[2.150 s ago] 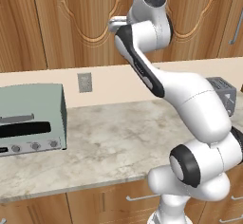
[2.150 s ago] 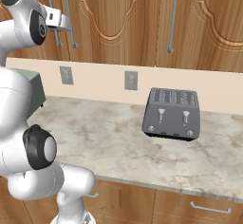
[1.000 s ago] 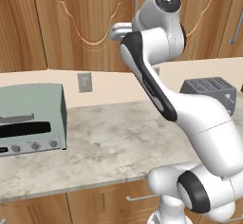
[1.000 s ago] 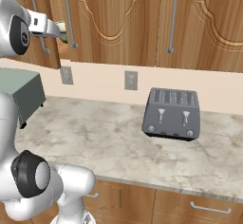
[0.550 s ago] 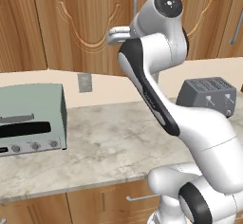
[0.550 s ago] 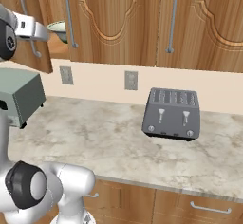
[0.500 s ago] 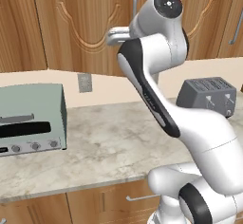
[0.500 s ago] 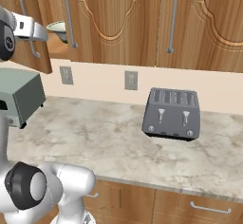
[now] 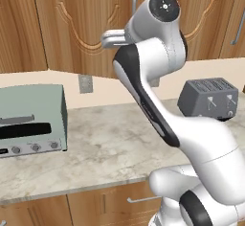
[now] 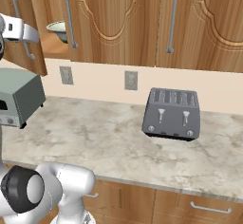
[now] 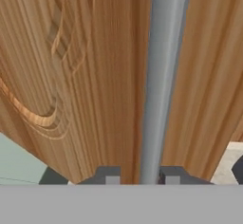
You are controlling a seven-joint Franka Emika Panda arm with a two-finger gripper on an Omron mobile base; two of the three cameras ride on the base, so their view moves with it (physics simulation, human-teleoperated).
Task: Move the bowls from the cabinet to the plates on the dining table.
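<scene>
The cabinet's left door [image 10: 29, 52] stands swung open. On the shelf behind it sits one of the bowls [image 10: 58, 28], cream-white with a green band. My gripper [image 10: 34, 36] is at that door's long silver bar handle [image 11: 161, 76]. In the hand view the handle runs between my two fingertips [image 11: 112, 176], with a thin gap on the left side, so the jaws stand slightly open around it. From the left base view the gripper [image 9: 109, 39] shows high in front of the carved door [image 9: 86, 24]. The plates and dining table are out of view.
Under the cabinets runs a marble counter [image 10: 104, 137]. On it stand a dark grey toaster [image 10: 172, 114] to the right and a pale green toaster oven [image 9: 28, 122] to the left. Two wall outlets [image 10: 130, 80] sit on the backsplash. Drawers [image 10: 204, 209] lie below the counter edge.
The hand has swung left with the door's handle, opening the door wider and uncovering the bowl. The jaws are still around the handle.
</scene>
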